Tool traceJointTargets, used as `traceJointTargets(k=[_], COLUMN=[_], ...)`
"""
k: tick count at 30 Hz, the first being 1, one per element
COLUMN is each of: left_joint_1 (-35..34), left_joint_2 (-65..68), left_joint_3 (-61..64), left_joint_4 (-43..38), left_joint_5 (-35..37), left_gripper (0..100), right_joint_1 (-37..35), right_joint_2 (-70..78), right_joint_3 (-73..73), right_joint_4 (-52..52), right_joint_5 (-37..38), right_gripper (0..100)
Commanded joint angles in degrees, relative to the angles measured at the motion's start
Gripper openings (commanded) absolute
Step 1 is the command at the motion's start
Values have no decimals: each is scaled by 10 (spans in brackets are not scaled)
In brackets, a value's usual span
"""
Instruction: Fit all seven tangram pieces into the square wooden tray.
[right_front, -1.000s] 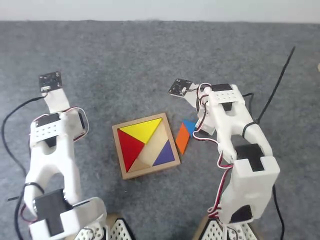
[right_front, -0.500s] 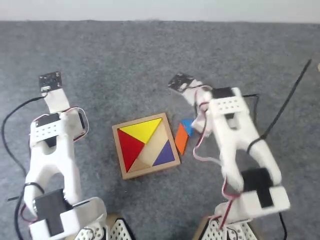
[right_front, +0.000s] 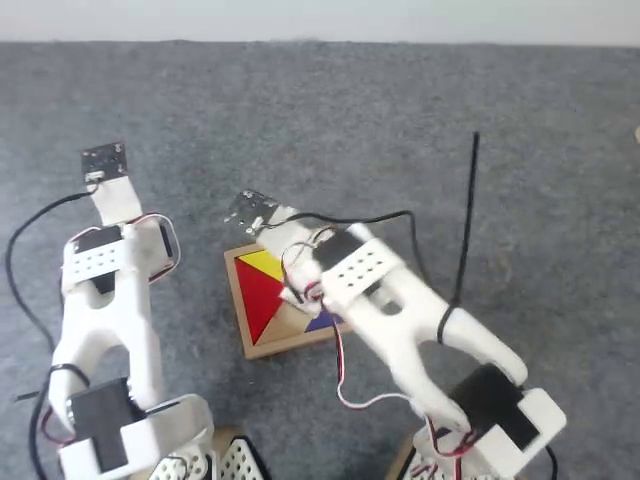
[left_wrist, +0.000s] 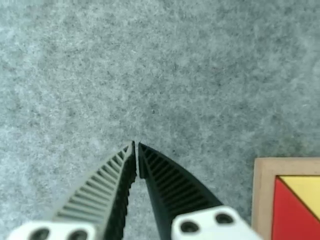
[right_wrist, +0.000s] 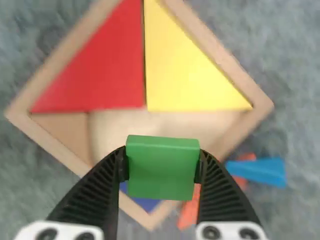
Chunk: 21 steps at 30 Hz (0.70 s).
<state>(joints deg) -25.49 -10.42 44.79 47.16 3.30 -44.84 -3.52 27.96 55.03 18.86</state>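
Observation:
The square wooden tray (right_front: 238, 262) lies in the middle of the carpet. It holds a red triangle (right_front: 258, 300), a yellow triangle (right_front: 264, 266) and a purple triangle (right_front: 324, 322). My right gripper (right_wrist: 161, 152) hangs over the tray (right_wrist: 50, 77), shut on a green square piece (right_wrist: 161, 170) above bare wood beside the red (right_wrist: 100, 75) and yellow (right_wrist: 185, 75) triangles. A blue piece (right_wrist: 257, 170) and an orange piece (right_wrist: 187, 212) lie on the carpet just outside the tray. My left gripper (left_wrist: 135, 145) is shut and empty over bare carpet, with the tray's corner (left_wrist: 262, 200) off to one side.
Grey carpet covers the whole table, with open room on all sides of the tray. The right arm (right_front: 400, 320) lies across the tray's right half and hides what is beneath it. A black cable (right_front: 465, 220) rises behind that arm.
The right arm has swung left from the loose pieces beside the tray to a spot over the tray. The left arm has not moved.

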Motion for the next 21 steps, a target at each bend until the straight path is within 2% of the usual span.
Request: traceJointTargets(k=[1, 12, 15, 21], left_joint_1=[2, 2, 2, 2], left_joint_2=[-2, -2, -2, -2], left_joint_3=[-1, -1, -1, -1], left_joint_4=[-14, -14, -14, -14], left_joint_5=[-5, -5, -5, -5], left_gripper=[13, 13, 13, 13], right_joint_1=[-27, -51, -54, -55], right_joint_2=[5, 50, 51, 51], right_joint_3=[-2, -4, -2, -1], right_joint_4=[-34, -45, -42, -40], right_joint_5=[-22, -18, 4, 14], right_gripper=[62, 63, 72, 290])
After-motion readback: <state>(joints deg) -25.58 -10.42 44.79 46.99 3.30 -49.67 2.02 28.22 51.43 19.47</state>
